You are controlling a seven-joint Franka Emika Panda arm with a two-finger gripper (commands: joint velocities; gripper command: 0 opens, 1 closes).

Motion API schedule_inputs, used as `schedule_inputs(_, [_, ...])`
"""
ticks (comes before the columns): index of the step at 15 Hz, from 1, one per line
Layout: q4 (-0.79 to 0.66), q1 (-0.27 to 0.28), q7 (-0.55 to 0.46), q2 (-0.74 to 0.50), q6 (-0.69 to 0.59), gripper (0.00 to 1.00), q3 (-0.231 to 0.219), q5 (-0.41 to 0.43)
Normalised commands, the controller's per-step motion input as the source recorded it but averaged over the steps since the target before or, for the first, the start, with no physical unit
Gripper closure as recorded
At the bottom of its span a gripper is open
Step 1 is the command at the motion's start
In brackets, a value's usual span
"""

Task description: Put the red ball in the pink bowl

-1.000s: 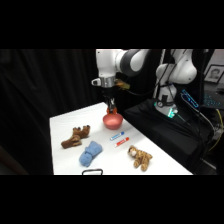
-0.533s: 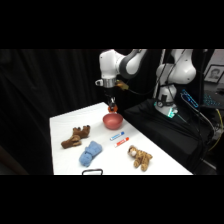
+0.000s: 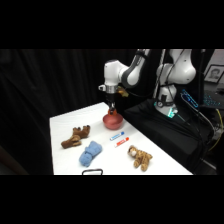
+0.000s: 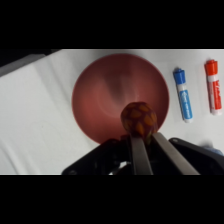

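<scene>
Orange-red, roundish, the red ball (image 4: 138,119) has no long axis or facing to record. The gripper (image 4: 145,136) is clenched on it, holding it directly above the pink bowl (image 4: 100,97). In the side view the gripper (image 3: 113,106) has come lower over the pink bowl (image 3: 112,120) than a second ago.

**Item: White robot arm, as seen**

The arm (image 3: 131,71) was white, built of rounded glossy shells with darker bands at the joints. Its base (image 3: 176,70) was a bulbous white column. The gripper (image 4: 141,134) had a black linkage and two slim pale metal fingers (image 4: 169,156). A black wrist section sat beneath the white flange.
</scene>
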Motion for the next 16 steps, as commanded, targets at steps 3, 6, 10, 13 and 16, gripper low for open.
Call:
schedule_inputs(3, [0.04,-0.032,0.08,0.30,0.33,0.98,-0.057,-0.137])
schedule_inputs(6, [0.07,-0.018,0.02,0.25,0.20,0.88,-0.039,-0.057])
schedule_inputs(10, [0.09,-0.031,-0.07,0.14,0.11,0.54,0.012,0.024])
schedule_inputs(13, [0.12,-0.037,-0.11,0.03,-0.08,0.28,0.023,0.027])
schedule_inputs(16, [0.16,-0.065,-0.17,-0.08,-0.33,0.05,0.020,0.031])
